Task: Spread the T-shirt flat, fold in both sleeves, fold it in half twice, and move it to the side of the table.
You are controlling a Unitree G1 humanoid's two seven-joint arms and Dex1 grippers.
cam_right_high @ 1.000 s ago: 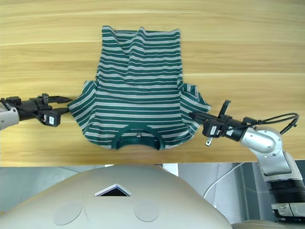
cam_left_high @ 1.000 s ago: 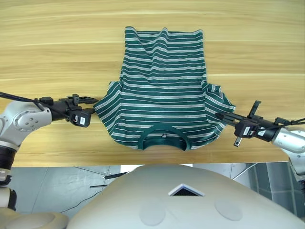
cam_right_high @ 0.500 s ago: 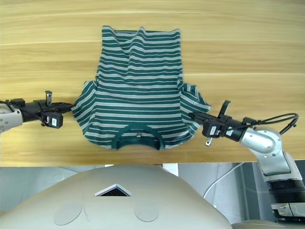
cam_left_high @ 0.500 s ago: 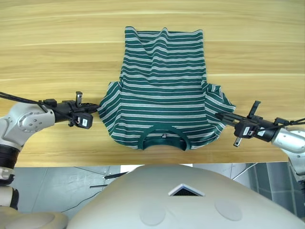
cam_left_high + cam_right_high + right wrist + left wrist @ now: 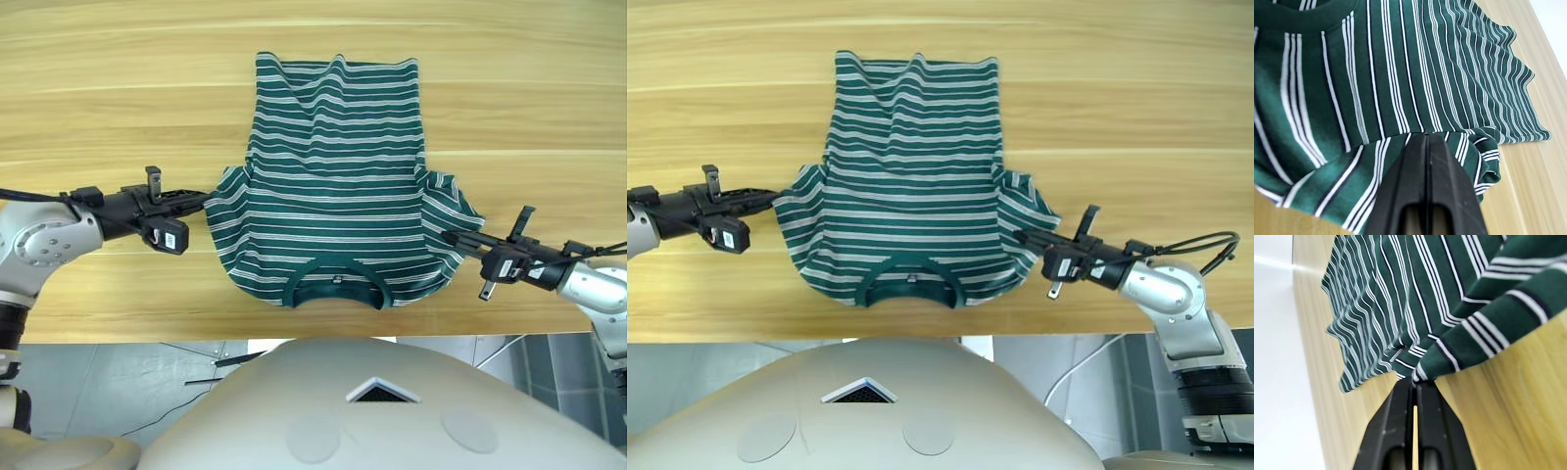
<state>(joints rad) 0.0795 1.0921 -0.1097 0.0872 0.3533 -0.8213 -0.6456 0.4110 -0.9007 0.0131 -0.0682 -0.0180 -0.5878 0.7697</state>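
Observation:
A dark green T-shirt with white stripes [image 5: 333, 186] lies spread on the wooden table [image 5: 118, 108], collar toward me and hem at the far side. My left gripper [image 5: 204, 200] is shut on the tip of the shirt's left sleeve [image 5: 1449, 357], holding it a little off the wood. On the other side, my right gripper [image 5: 453, 237] is shut on the edge of the right sleeve [image 5: 1400, 147], which stays bunched against the shirt's body.
The table's near edge [image 5: 127, 338] runs just in front of the collar. Bare wood extends widely to both sides of the shirt and beyond the hem [image 5: 338, 65].
My left gripper closed on the left sleeve and shifted toward the far side, pulling the sleeve tip up and in. The right gripper and sleeve have not moved.

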